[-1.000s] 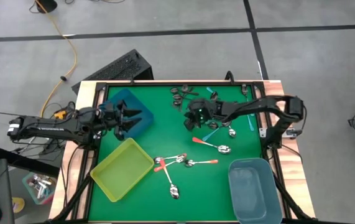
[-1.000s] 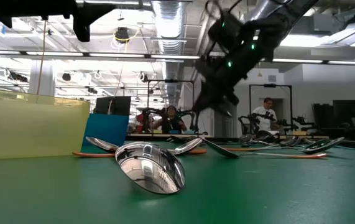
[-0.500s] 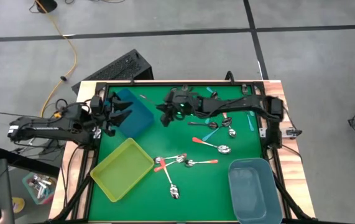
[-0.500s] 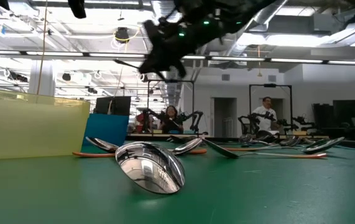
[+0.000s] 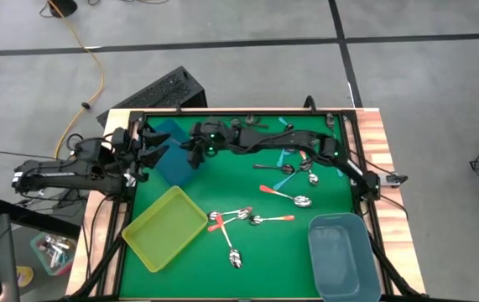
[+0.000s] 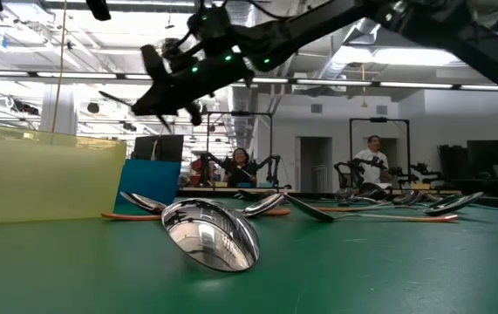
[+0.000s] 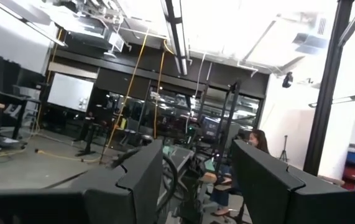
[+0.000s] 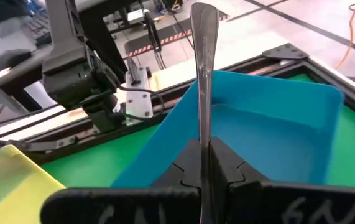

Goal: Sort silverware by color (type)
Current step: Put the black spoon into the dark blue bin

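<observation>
While the right tool (image 5: 199,149) hangs over the near rim of the blue bin (image 5: 176,153), its fingers are clamped on the handle of one all-grey spoon (image 8: 203,68); the right wrist view shows that spoon standing straight out from the pinch with the bin's open blue floor beyond it.

Step in hand, as judged: carrying a grey spoon to the blue bin, the release not yet made. Next move calls for bringing the spoon a little further over the bin's interior, lowering, then parting the fingers so it drops inside rather than on the rim.

Left tool (image 5: 143,143) waits at the bin's far-left edge, fingers (image 7: 141,180) spread apart, holding nothing.

Remaining silverware on the green counter (image 5: 264,243): a cluster of orange-handled spoons (image 5: 226,220) near the middle, one more orange-handled spoon (image 5: 283,195) to the right, teal-handled pieces (image 5: 283,156) and dark ones toward the back right. Yellow bin (image 5: 164,226) and grey-blue bin (image 5: 342,254) look empty from above.

Against the frame a second earlier: the right arm has swung from over the back-right spoon cluster across to the blue bin, and the left tool has pulled back from above the bin toward the counter's left edge. Spoons lying on the counter appear unmoved.
</observation>
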Robot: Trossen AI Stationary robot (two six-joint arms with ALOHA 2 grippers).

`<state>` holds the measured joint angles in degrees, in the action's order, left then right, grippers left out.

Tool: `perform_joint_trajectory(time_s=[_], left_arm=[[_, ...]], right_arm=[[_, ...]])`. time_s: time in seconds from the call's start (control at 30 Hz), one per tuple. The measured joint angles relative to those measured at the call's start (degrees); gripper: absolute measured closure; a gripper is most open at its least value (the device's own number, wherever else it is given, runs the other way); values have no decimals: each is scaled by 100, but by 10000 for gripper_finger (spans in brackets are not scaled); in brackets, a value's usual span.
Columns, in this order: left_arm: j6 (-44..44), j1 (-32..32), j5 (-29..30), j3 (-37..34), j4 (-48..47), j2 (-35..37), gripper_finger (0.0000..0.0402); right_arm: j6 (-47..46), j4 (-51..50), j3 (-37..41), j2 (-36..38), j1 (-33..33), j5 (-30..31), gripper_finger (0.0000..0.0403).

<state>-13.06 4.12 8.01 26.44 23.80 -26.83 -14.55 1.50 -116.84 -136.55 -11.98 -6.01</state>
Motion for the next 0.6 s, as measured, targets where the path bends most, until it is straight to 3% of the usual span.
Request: perform_joint_trajectory(time_s=[0.2,0.6], left_arm=[[0,-2,17,0,-44,0,223],[0,0,27,0,-52,0,223]], right_arm=[[3,-101,-555,-454,-20,-8,385],[370,-175,-568,-631,-82,253,385]])
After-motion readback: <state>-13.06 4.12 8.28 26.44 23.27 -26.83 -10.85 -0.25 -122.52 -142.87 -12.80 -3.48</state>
